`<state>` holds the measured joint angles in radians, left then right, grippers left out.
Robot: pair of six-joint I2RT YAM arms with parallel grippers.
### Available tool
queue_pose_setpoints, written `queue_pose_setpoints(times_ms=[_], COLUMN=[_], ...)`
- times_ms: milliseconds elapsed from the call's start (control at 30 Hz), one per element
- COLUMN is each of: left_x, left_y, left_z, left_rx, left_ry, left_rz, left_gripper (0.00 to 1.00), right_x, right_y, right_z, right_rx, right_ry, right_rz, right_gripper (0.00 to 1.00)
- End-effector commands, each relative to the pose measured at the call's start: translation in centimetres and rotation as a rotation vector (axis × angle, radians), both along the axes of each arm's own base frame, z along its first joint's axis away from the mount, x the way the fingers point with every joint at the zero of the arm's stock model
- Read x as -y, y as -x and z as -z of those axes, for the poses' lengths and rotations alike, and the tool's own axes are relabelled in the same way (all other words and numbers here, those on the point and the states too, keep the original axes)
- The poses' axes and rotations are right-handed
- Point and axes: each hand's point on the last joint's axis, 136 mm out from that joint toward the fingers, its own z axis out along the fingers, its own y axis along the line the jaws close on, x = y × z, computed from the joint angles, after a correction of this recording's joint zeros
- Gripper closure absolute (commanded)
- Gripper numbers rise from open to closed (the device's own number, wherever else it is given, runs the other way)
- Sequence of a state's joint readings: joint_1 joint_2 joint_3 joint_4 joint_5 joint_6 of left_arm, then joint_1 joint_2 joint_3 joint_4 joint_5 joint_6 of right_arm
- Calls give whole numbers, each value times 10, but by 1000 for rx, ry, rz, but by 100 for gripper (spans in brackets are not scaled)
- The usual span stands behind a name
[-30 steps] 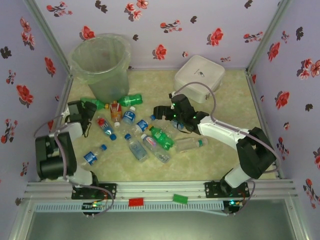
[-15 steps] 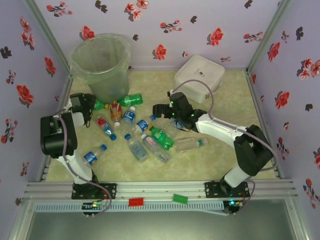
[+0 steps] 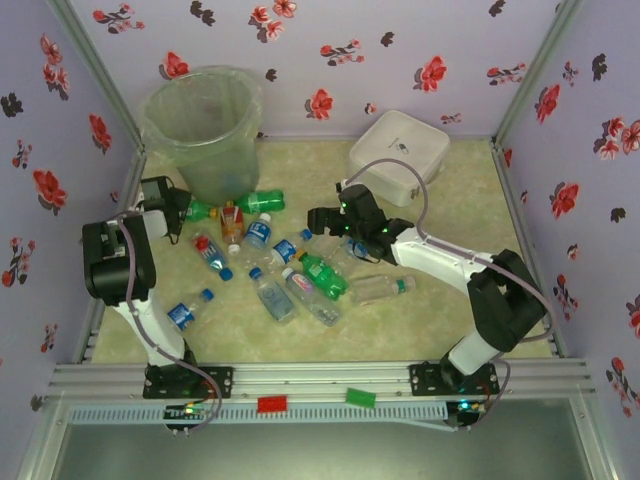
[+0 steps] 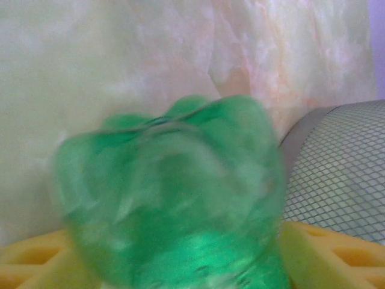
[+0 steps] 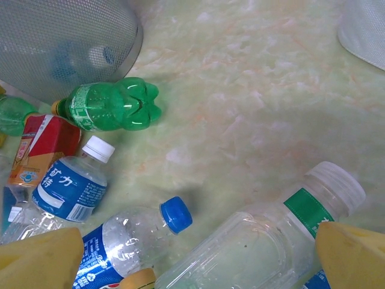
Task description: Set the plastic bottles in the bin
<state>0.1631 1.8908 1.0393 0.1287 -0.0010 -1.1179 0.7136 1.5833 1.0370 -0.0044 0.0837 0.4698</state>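
Note:
The bin (image 3: 200, 125) stands at the far left, and its meshed wall (image 4: 337, 162) shows in the left wrist view. Just at its foot, my left gripper (image 3: 170, 205) is closing on a green bottle (image 4: 174, 198), whose blurred base fills the space between the yellow fingers (image 4: 313, 256). Several plastic bottles lie mid-table: a green one (image 3: 262, 200), an orange-red one (image 3: 232, 222), blue-labelled ones (image 3: 258, 232) and a clear one (image 3: 380, 288). Above them my right gripper (image 3: 320, 222) (image 5: 195, 265) hangs open, over a blue-capped bottle (image 5: 129, 241) and a clear green-labelled bottle (image 5: 271, 241).
A white lidded box (image 3: 398, 155) sits at the back right, its corner (image 5: 367, 24) in the right wrist view. Flowered walls close in the table on three sides. Bare tabletop (image 3: 450, 220) lies right of the bottles.
My left arm has swung toward the bin's foot and its jaws are closing in around the green bottle. The right arm has barely shifted.

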Motion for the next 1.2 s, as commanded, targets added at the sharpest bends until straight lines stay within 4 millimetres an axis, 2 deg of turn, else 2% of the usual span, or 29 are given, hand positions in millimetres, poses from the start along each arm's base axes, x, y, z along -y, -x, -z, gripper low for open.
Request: queue_pose_setpoints(times_ms=[0, 100, 267, 400, 500, 667, 833, 1000, 1167], left_x=[-2, -8, -25, -39, -47, -62, -76, -71, -48], left_y=[29, 37, 54, 67, 69, 73, 78, 90, 102], left_z=[36, 31, 18, 11, -6, -58, -133, -217, -295], left_rx=[-147, -147, -149, -151, -87, 16, 145, 282, 443], left_ry=[-17, -40, -85, -88, -81, -126, -205, -317, -376], left_rz=[3, -22, -47, -65, -76, -83, -82, -43, 26], left_gripper=[35, 43, 48, 56, 62, 63, 65, 66, 70], right_x=[6, 9, 13, 14, 14, 16, 18, 18, 21], right_y=[1, 1, 1, 2, 4, 7, 10, 14, 17], right_z=[3, 3, 1, -1, -4, -10, -18, -24, -30], right_rx=[21, 28, 45, 51, 55, 66, 85, 99, 117], right_ry=[43, 57, 57, 54, 51, 39, 12, -6, -5], right_rz=[6, 14, 26, 26, 18, 16, 15, 4, -4], right_gripper=[0, 0, 0, 0, 1, 0, 0, 0, 0])
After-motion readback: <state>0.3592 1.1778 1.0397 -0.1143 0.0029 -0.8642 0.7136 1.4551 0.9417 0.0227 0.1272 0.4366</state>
